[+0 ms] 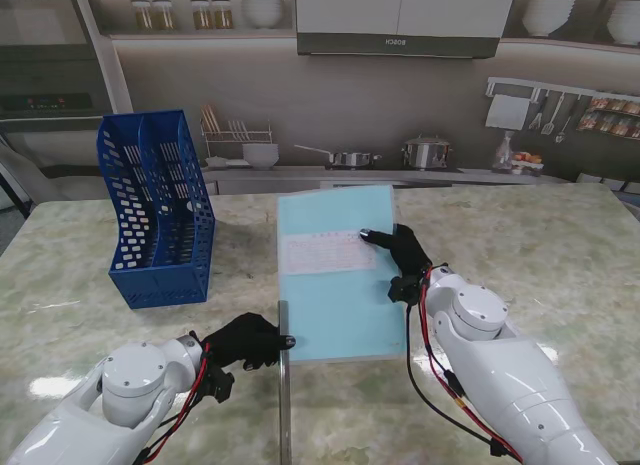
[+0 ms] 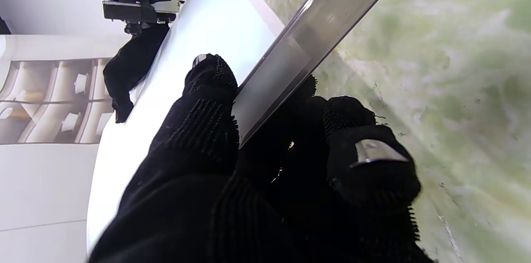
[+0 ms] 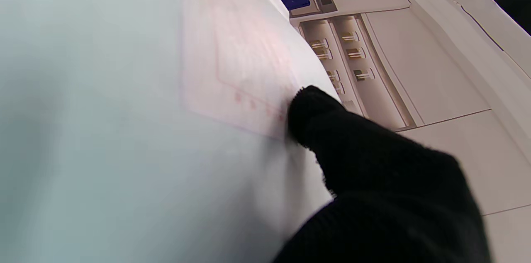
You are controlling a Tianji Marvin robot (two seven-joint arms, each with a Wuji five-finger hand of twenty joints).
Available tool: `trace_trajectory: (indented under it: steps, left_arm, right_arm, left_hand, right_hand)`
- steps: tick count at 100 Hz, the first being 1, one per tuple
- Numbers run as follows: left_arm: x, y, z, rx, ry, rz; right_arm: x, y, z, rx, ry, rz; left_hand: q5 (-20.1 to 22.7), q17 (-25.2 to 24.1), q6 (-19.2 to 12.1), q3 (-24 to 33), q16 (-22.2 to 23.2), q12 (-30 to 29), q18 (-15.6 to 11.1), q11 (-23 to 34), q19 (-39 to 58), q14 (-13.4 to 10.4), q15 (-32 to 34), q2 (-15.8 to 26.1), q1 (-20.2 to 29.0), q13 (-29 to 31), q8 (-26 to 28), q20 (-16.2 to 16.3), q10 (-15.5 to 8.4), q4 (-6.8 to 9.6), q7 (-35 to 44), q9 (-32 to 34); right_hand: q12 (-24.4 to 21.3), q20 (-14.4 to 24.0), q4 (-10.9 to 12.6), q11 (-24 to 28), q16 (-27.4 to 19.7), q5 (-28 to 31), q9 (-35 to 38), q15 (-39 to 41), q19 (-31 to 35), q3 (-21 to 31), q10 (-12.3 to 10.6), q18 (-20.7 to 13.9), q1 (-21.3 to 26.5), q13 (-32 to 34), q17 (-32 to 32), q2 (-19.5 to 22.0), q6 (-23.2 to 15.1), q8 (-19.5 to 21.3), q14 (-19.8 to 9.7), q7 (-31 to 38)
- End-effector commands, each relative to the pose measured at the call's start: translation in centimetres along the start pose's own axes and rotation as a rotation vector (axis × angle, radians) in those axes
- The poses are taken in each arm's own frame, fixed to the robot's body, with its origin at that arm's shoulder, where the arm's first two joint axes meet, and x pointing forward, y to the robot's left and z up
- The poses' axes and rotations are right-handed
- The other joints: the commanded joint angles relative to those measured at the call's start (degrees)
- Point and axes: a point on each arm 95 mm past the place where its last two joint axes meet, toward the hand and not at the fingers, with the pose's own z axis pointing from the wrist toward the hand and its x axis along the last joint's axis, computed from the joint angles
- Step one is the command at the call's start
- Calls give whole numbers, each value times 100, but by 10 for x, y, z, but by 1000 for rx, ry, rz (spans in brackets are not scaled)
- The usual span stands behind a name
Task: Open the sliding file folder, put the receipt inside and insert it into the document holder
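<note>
Left robot hand (image 1: 250, 340) clamped on slide bar (image 1: 284, 385), right robot hand (image 1: 405, 260) gripping folder's right edge, thumb on receipt (image 1: 322, 253).

Left hand (image 1: 245, 340) clenched in pinch; right hand (image 1: 405, 260) partly closed, one fingertip on the paper.

- Pale green-veined marble table top (image 1: 560, 235) fills the near field; glossy, bright glare patch at 8 o'clock.
- Grey backsplash wall (image 1: 400, 100) at 12 o'clock, behind a light counter (image 1: 400, 175).
- On the counter: wire dish rack with white bowl (image 1: 258, 155), steel frying pan (image 1: 345, 158), lidded steel pot (image 1: 427, 152).
- White wall cabinet with grey range hood (image 1: 398, 20) at 12 o'clock.
- Open shelf at 11 o'clock holds glass jars (image 1: 180, 14) and stacked white bowls (image 1: 262, 7).
- Shelf at 1 o'clock holds more white bowls (image 1: 548, 15).
- Utensil rail with hanging tools (image 1: 560, 100) at 2 o'clock.
- Built-in dark oven (image 1: 40, 65) at 10 o'clock.
</note>
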Motion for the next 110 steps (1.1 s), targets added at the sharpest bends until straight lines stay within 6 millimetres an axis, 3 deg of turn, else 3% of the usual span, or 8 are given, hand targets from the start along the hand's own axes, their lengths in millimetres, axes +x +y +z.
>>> trace_trajectory:
  steps: [1,65,110]
  left_arm:
    - [0,3,0,0,-1,-5]
    - [13,1,-8,21,65,7]
    - [23,2,-14,10,89,28]
  right_arm:
    - [1,-2,0,9,3,2]
    - [1,0,-1,65,-21,-32]
    - [5,-3,0,137,-50,-74]
  left_hand:
    - [225,80,52,446,-9,281,-1479,458,921,369,1013,282,1093,596,-131,-194,5,454,442,227]
    - [64,-22,211,868,74,346,-1359,371,992,507,949,544,1094,502,-198,-139,133,313,536,154]
    - [132,350,371,858,-28,165,-1492,497,956,423,1085,653,1094,810,-113,-248,221,249,439,287]
  right_hand:
    - [104,-62,251,187,-61,524,222,260,681,773,457,-425,511,251,141,668,-1069,302,99,326]
    - [188,139,376,353,63,770,338,691,988,936,681,-334,470,371,441,700,-1187,461,22,411]
    - [323,329,524,609,334,953,513,996,1394,1067,859,-375,452,364,1029,757,-1220,786,-204,551]
